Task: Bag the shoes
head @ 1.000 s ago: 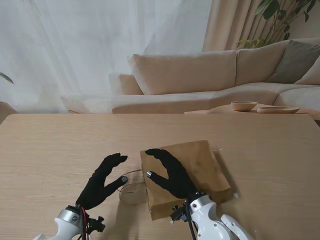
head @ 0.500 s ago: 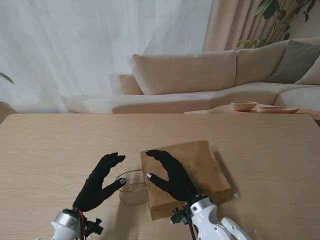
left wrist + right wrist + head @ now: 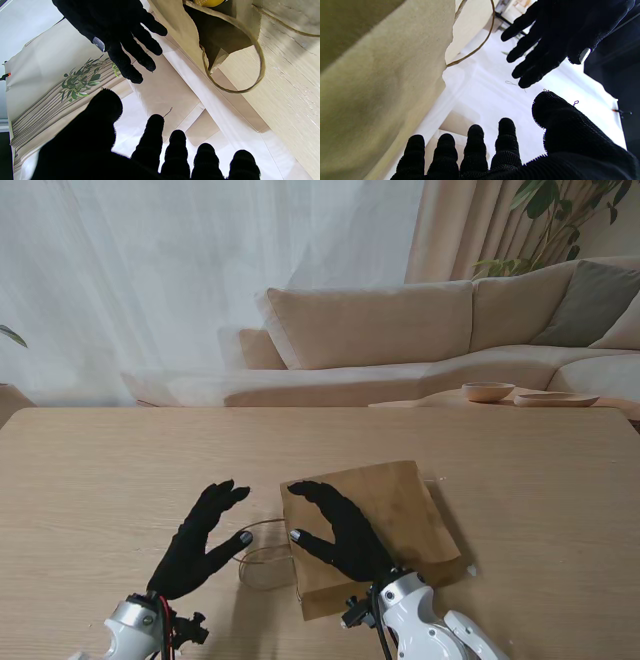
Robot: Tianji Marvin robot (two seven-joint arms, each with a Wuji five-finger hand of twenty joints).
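Observation:
A brown paper bag point(image 3: 385, 520) lies flat on the wooden table point(image 3: 100, 470), its mouth toward my left hand, with twine handles point(image 3: 262, 555) spilling out. In the left wrist view the bag's mouth point(image 3: 220, 37) gapes and a bit of something yellow point(image 3: 208, 2) shows inside. My right hand point(image 3: 335, 530) hovers over the bag's mouth end, fingers spread, holding nothing. My left hand point(image 3: 200, 540) is just left of the handles, also open and apart from them. Each wrist view shows the other hand: the right hand point(image 3: 117, 32) and the left hand point(image 3: 552, 40).
A beige sofa point(image 3: 420, 330) stands beyond the table's far edge, with a wooden bowl and a flat wooden plate on a low table at the right. White curtains and a plant point(image 3: 560, 220) fill the background.
Both hands shifted only slightly. The left hand eased a little away from the bag and the right hand's fingers drew a bit nearer to me over the bag's mouth.

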